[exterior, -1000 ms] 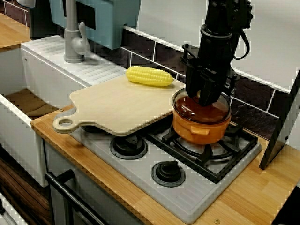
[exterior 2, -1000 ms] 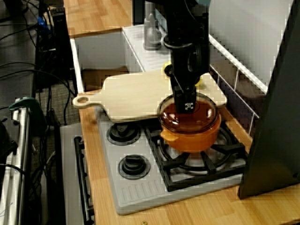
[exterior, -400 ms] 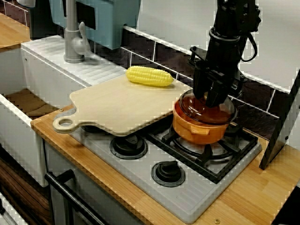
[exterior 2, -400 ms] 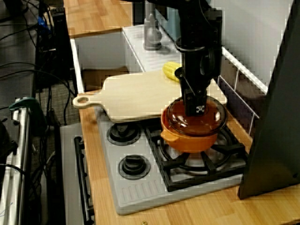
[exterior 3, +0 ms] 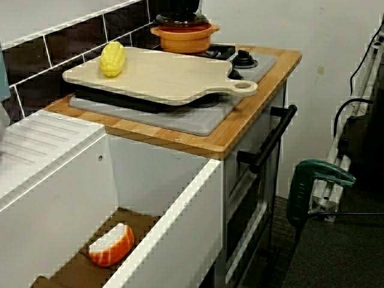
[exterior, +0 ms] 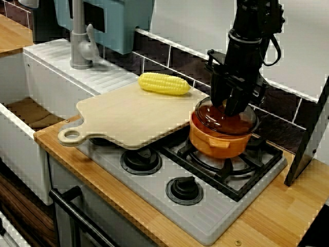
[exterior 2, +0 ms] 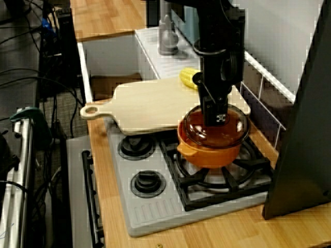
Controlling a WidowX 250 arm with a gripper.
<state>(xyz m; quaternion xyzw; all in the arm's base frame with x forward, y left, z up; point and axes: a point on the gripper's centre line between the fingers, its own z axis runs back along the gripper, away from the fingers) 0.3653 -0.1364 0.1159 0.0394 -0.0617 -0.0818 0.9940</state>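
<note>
In the front view my black gripper reaches straight down onto the middle of a clear glass lid. The lid sits slightly askew on an orange pot, which stands on the stove's back burner. The fingers look closed on the lid's knob, which they hide. The view from the stove's end shows the gripper, lid and pot the same way. From the sink's end, only the pot and lid show clearly.
A wooden cutting board lies over the left burners and touches the pot. A yellow corn cob rests on its far edge. Two stove knobs face front. A sink with faucet is left, and a dark panel leans right.
The gripper and lid shifted right and slightly back over the pot compared with a second ago. In the last half second they eased back a little to the left.
</note>
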